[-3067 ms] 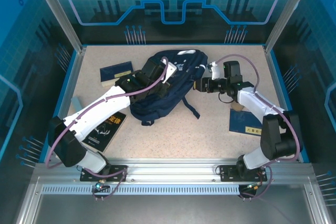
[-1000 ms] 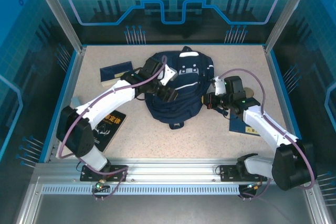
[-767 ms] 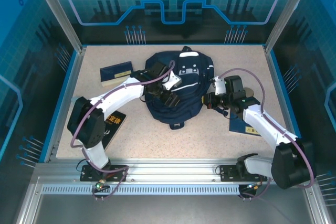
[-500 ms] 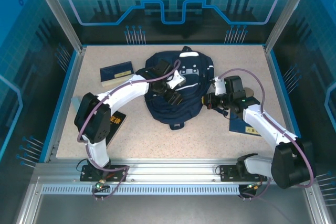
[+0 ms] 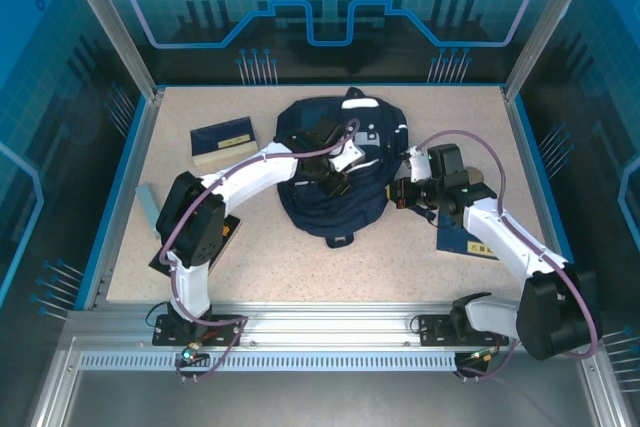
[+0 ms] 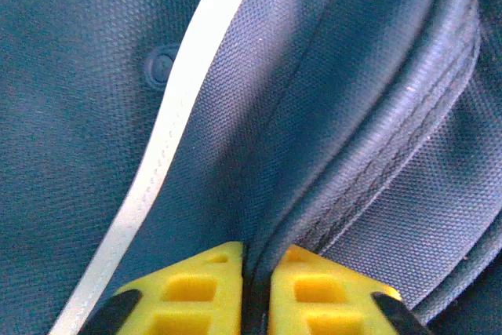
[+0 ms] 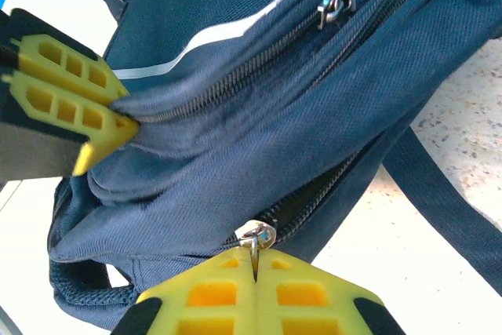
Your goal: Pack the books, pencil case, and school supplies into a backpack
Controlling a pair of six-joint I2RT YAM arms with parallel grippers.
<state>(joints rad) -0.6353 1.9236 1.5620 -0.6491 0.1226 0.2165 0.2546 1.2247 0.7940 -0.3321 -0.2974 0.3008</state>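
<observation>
In the middle of the top view, the navy backpack (image 5: 345, 202) lies flat on the speckled table (image 5: 400, 277), its top loop pointing to the upper edge of the frame. The left gripper (image 5: 338, 180) sits on the centre of the pack. In the left wrist view, its yellow fingertips (image 6: 196, 292) meet at the bottom of the frame, pinched narrow on a raised fold of the backpack (image 6: 353, 76) fabric beside a stitched seam. A white stripe (image 6: 176, 127) runs diagonally through the left half of that view.

At the pack's right edge in the top view, the right gripper (image 5: 399, 193) touches the side of the bag. In the right wrist view, the right gripper (image 7: 255, 288) is closed tight on a small metal zipper pull (image 7: 256, 236) at the bottom centre, on the lower zip line of the backpack (image 7: 274, 115). The left gripper (image 7: 106, 127) shows at the upper left of that view, biting the fabric. A dark strap (image 7: 447, 198) trails over the table at the right.

A navy book (image 5: 222, 139) lies at the upper left of the top view, well apart from the pack. A blue book (image 5: 468, 240) lies on the right, partly under the right arm. A dark book (image 5: 229, 233) is mostly hidden beneath the left arm's elbow.
</observation>
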